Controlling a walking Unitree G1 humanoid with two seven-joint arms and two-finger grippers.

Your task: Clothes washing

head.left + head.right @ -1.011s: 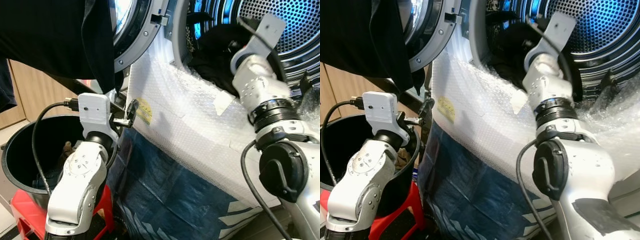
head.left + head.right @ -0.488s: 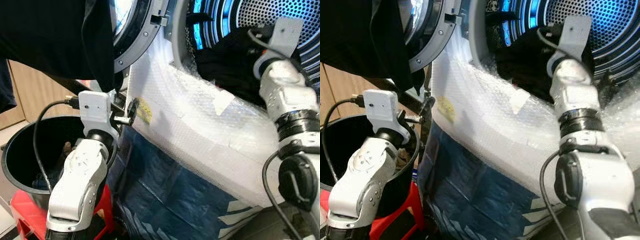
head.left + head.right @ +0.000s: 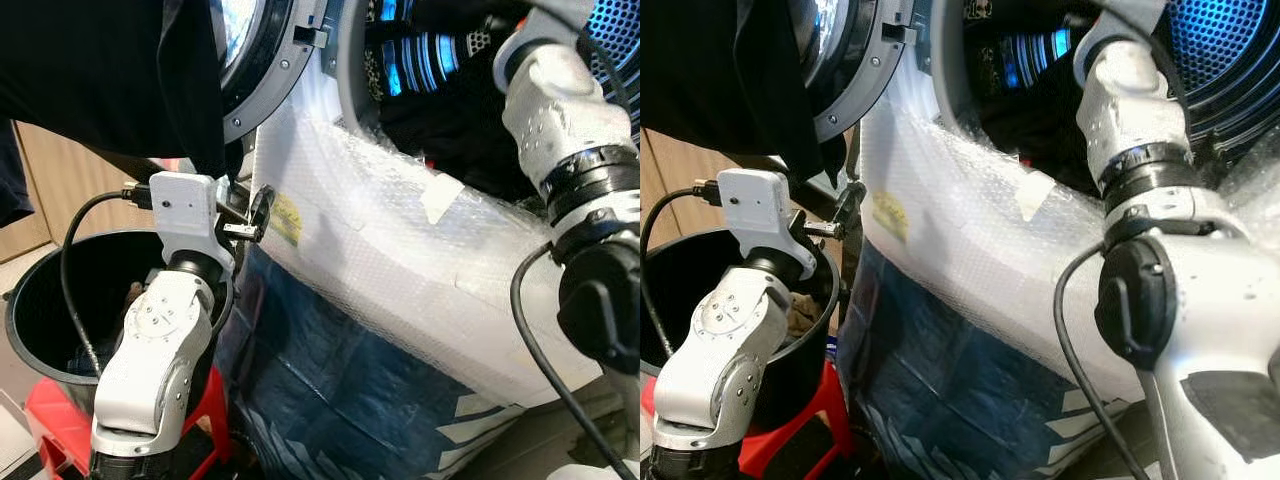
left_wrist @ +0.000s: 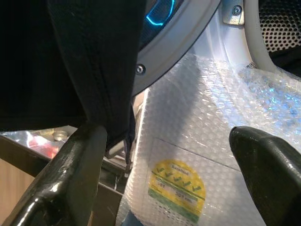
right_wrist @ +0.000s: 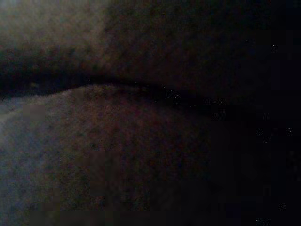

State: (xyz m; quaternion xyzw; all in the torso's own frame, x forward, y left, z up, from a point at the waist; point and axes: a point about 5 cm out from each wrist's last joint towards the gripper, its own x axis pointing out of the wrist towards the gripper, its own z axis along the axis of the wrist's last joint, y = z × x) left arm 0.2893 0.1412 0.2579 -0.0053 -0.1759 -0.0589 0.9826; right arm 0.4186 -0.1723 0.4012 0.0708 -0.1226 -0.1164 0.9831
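Left eye view, upper right: dark clothes (image 3: 455, 130) lie heaped in the mouth of the washing machine drum (image 3: 430, 55), just behind the bubble wrap (image 3: 400, 250) taped over the machine's front. The right arm (image 3: 565, 120) reaches up into the drum; whether its jaws are open or shut cannot be told. At centre left, the left gripper (image 4: 164, 155) hangs wide open, holding nothing, beside the open door (image 3: 262, 70) draped with a black garment (image 3: 110, 80), above a black bucket (image 3: 40, 300).
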